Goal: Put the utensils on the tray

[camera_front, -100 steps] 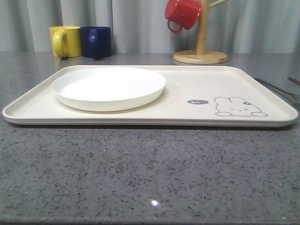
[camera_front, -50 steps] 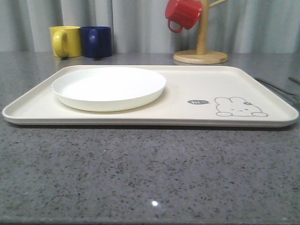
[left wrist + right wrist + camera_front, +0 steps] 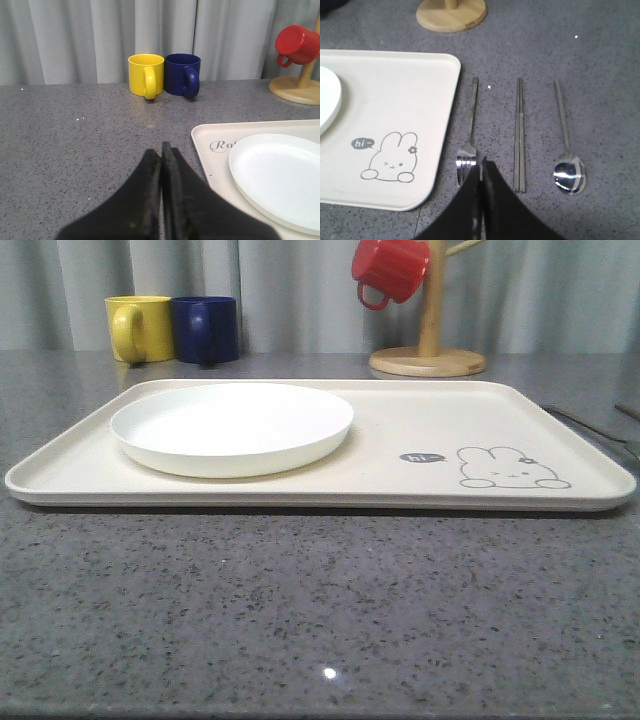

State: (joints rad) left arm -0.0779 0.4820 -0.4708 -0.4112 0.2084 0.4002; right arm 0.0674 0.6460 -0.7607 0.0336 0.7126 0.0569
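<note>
Fork [image 3: 469, 131], chopsticks [image 3: 519, 134] and spoon [image 3: 566, 145] lying in a row on the grey counter [image 3: 580, 60], all off the tray [image 3: 415, 95], handles pointing away from the right gripper [image 3: 482, 172]. Fork head just ahead of the closed black fingertips, partly hidden beneath them; chopsticks a little to the outer side, spoon beyond those, well apart from the tray rim. Nothing held: right jaws pressed together, hovering above the fork tines.

Probably light, rigid, slick polished metal, lying flat against the stone with hardly any edge to get under. Best taken across the slim handle near its middle, jaws opened first and lowered astride it; likely to skid or pivot if pinched near the head. Chopsticks touching as a pair, liable to split apart unless squeezed together.

Plate [image 3: 277, 175] already resting on the tray, just off to the side of the left gripper [image 3: 161, 155], whose jaws are likewise closed on nothing, above bare counter. Yellow mug [image 3: 146, 75] and blue mug [image 3: 183, 74] further ahead, against the curtain.
</note>
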